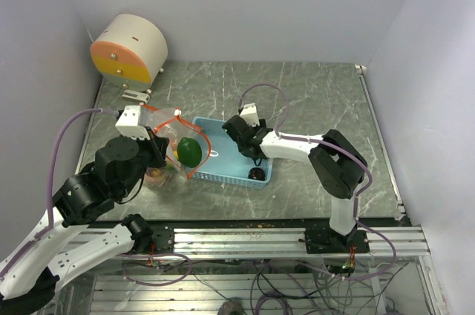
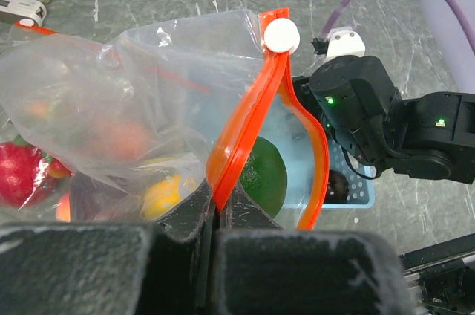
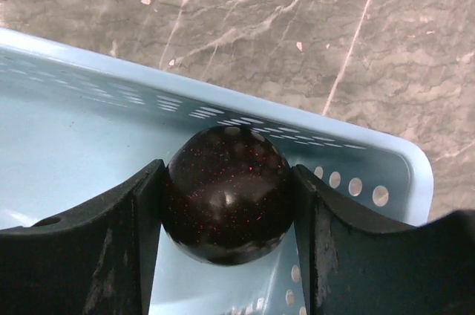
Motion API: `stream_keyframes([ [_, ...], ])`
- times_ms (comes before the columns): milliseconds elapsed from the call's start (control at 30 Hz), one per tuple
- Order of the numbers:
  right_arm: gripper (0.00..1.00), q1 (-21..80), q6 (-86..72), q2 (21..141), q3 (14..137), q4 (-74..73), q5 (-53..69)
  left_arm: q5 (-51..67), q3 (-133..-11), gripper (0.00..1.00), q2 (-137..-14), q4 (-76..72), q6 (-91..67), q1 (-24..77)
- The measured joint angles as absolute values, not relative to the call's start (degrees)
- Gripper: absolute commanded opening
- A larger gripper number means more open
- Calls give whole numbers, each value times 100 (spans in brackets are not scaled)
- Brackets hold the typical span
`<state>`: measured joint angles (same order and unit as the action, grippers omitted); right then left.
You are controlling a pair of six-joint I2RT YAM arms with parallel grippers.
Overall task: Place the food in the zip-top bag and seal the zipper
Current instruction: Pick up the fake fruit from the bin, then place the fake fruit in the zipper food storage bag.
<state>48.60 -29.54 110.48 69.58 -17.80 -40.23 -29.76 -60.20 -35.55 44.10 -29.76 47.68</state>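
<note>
The clear zip-top bag [image 2: 148,92] with an orange zipper [image 2: 256,122] and white slider [image 2: 282,35] stands open at the left of the light blue basket [image 1: 223,125]. My left gripper [image 2: 217,207] is shut on the zipper's near edge and holds the mouth up. A green piece [image 2: 263,174] sits in the bag's mouth. A red apple [image 2: 18,174] and a yellow piece [image 2: 159,195] show through the film. My right gripper [image 3: 226,181] is down in the basket's [image 3: 82,137] corner, fingers pressed on both sides of the dark purple piece [image 3: 226,196].
A round cream and orange drum [image 1: 130,47] stands at the back left, with a small white fixture [image 1: 136,94] in front of it. White walls enclose the marble tabletop [image 1: 312,92]. An aluminium rail [image 1: 245,237] runs along the near edge.
</note>
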Motion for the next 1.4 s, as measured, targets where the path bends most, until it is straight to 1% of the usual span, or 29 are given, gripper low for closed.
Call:
stream_keyframes([
  [67, 19, 4860, -2936, 10989, 6912, -1737, -3940, -2976, -6020, 7, -3564, 4410, -2976, 4768],
  [133, 19, 4860, -2906, 10803, 6785, -1710, -3741, -2978, -6020, 7, -3575, 4410, -2978, 4768],
  [200, 19, 4880, -2799, 10311, 6458, -1599, -3385, -2978, -6023, 7, -3590, 4410, -2978, 4768],
  [267, 19, 4890, -2696, 9572, 6108, -1422, -2930, -2978, -6023, 7, -3601, 4410, -2980, 4768],
  [367, 19, 4897, -2545, 8272, 5618, -749, -2049, -2976, -6023, 7, -3601, 4407, -2982, 4768],
  [467, 19, 4897, -2432, 7067, 5186, 209, -910, -2974, -6020, 7, -3601, 4407, -2998, 4768],
  [567, 18, 4917, -2434, 6598, 5050, 1129, 276, -2954, -6020, 7, -3610, 4394, -3009, 4768],
  [633, 18, 4947, -2482, 6663, 5054, 1686, 941, -2930, -6020, 7, -3636, 4379, -3026, 4768],
  [733, 18, 5085, -2630, 7131, 5140, 2403, 1780, -2897, -6020, 7, -3719, 4346, -3044, 4768],
  [800, 18, 5249, -2700, 7533, 5271, 2665, 2115, -2867, -6020, 7, -3782, 4340, -3046, 4768],
  [933, 18, 5603, -2694, 8073, 5625, 2810, 2386, -2821, -6020, 7, -3822, 4309, -3048, 4768],
  [1067, 21, 5806, -2641, 8300, 5927, 2882, 2316, -2805, -6020, 7, -3822, 4309, -3048, 4768],
  [1267, 35, 5977, -2342, 8729, 6591, 2495, 1527, -2845, -6020, 7, -3822, 4320, -3039, 4748],
  [1400, 37, 6047, -2209, 8737, 6576, 2272, 1059, -2877, -6020, 7, -3820, 4338, -3046, 4746],
])
